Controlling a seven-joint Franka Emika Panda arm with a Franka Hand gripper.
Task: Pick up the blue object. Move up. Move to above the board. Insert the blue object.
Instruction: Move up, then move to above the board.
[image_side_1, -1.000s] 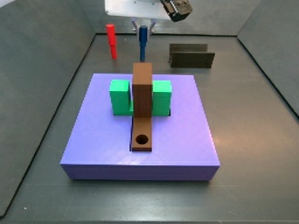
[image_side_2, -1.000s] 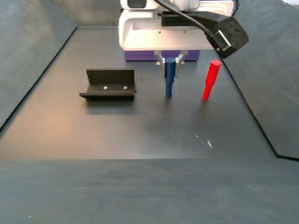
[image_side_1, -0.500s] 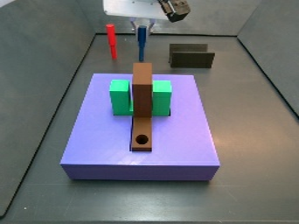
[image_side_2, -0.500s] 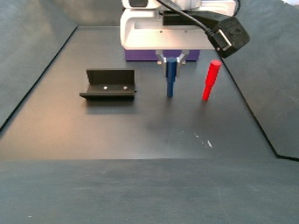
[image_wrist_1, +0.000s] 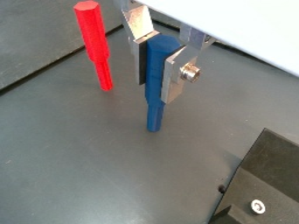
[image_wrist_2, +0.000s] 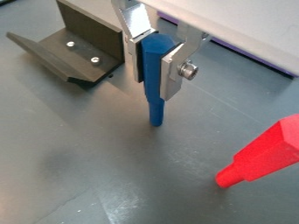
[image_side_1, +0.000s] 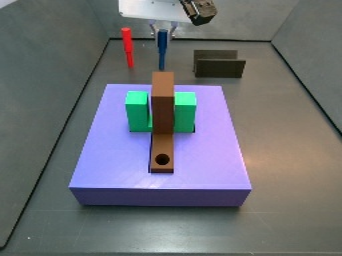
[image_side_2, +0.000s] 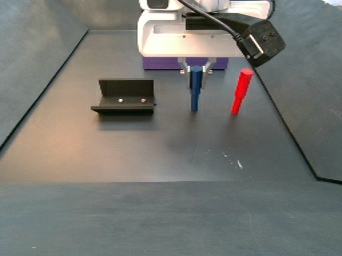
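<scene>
The blue object (image_wrist_1: 156, 96) stands upright on the grey floor, and it shows in both side views (image_side_1: 162, 47) (image_side_2: 195, 90). My gripper (image_wrist_1: 160, 68) is shut on its upper part, a silver finger plate pressed on each side, as the wrist views show (image_wrist_2: 155, 63). The peg's lower end is at the floor; I cannot tell whether it touches. The lavender board (image_side_1: 120, 160) carries a brown holed strip (image_side_1: 163, 120) and a green block (image_side_1: 138, 111). The gripper is beyond the board's far edge in a side view (image_side_1: 162, 30).
A red peg (image_wrist_1: 94, 45) stands upright beside the blue one (image_side_2: 242, 92). The dark fixture (image_side_2: 124, 97) stands on the floor on the blue peg's other side (image_wrist_2: 77, 44) (image_side_1: 219, 64). Dark walls enclose the floor.
</scene>
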